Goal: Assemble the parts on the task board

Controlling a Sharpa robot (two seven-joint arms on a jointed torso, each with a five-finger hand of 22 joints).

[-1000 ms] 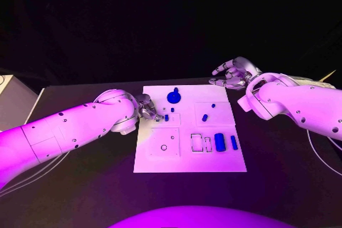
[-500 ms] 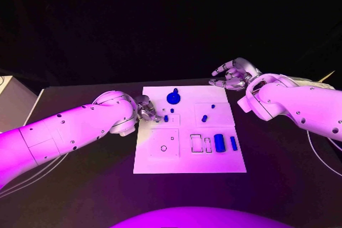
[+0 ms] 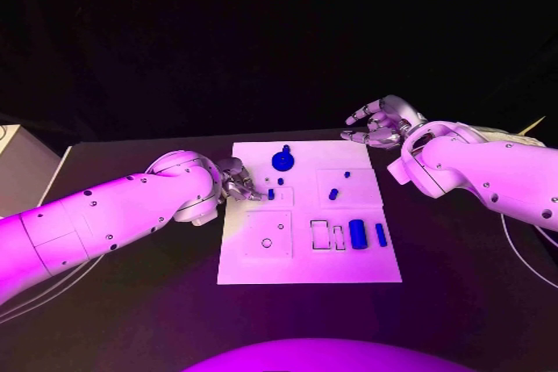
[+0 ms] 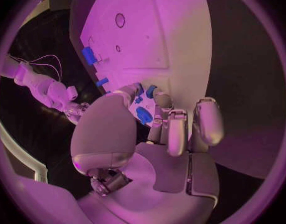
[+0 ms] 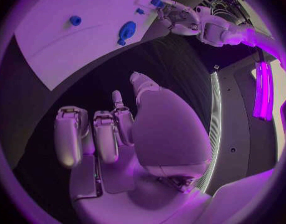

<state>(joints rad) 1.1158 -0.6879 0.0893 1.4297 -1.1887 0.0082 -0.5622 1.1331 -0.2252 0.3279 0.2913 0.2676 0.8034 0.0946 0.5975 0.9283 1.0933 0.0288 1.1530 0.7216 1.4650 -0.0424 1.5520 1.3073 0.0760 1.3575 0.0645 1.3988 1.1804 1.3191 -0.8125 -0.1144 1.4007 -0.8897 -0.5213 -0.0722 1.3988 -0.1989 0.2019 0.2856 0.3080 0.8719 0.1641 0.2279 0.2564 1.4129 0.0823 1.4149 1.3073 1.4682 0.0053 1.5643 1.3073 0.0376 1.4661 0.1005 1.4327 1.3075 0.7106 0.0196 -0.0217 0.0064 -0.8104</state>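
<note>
Since a second ago, my left hand (image 3: 239, 181) has stayed by the task board (image 3: 310, 263)'s left edge, fingertips pinching a small blue part (image 4: 144, 115). My right hand (image 3: 378, 123) hovers released beyond the board's far right corner.

a black table (image 3: 139, 307) fills the lower part of the head view, under coloured light. behind its far edge the room is dark, with nothing to make out. a pale box-like object (image 3: 21, 166) stands just beside the table's left edge. a bright strip light (image 5: 265, 89) glows in the right wrist view.
</note>
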